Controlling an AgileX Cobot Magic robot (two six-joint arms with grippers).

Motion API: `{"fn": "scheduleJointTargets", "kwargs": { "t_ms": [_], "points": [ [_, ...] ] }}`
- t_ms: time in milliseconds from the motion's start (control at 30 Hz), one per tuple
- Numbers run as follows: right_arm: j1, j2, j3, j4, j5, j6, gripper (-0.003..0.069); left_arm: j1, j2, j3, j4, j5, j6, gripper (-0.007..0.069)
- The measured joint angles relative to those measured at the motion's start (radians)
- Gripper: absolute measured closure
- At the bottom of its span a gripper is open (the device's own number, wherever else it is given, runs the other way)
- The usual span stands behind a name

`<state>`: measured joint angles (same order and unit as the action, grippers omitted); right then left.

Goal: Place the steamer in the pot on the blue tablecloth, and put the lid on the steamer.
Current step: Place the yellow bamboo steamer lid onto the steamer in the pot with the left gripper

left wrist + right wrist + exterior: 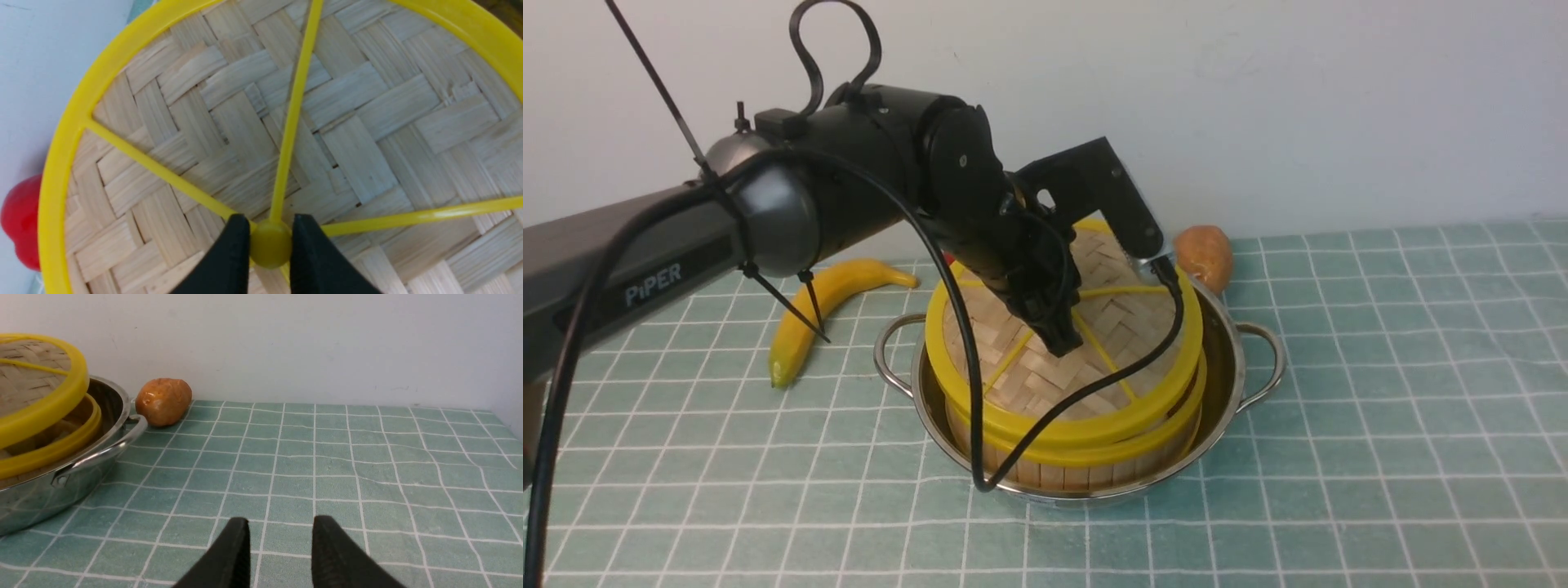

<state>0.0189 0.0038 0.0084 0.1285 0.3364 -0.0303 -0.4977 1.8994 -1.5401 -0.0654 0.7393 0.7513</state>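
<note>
The steel pot (1227, 351) stands on the blue tablecloth (1339, 457) with the steamer (1086, 472) inside it. The lid (1045, 384) lies tilted over the steamer, its far side raised and its near edge close to the steamer's rim. My left gripper (1062, 339) is shut on the lid's yellow centre knob, seen close in the left wrist view (270, 222) over the woven lid (359, 122). My right gripper (280, 522) is open and empty, held well above the cloth to the right of the pot (41, 498), the steamer (61, 446) and the lid (24, 375).
A yellow banana (825, 302) lies left of the pot. An orange-brown potato-like thing (1205, 255) sits behind the pot's right handle, also in the right wrist view (163, 401). A red thing (20, 228) shows beyond the lid's rim. A white wall stands close behind.
</note>
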Motion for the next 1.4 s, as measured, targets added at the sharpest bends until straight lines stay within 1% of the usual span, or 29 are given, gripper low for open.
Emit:
{"fn": "scheduleJointTargets", "kwargs": {
  "t_ms": [433, 767, 1400],
  "points": [
    [0.000, 0.000, 0.000, 0.000, 0.000, 0.000, 0.0419, 0.000, 0.020, 0.000, -0.006, 0.002, 0.002, 0.0508],
    [0.000, 0.000, 0.000, 0.000, 0.000, 0.000, 0.0419, 0.000, 0.020, 0.000, -0.011, -0.006, 0.035, 0.0508],
    [0.000, 0.000, 0.000, 0.000, 0.000, 0.000, 0.0419, -0.002, 0.028, 0.000, -0.012, -0.020, 0.045, 0.0508]
  ]
}}
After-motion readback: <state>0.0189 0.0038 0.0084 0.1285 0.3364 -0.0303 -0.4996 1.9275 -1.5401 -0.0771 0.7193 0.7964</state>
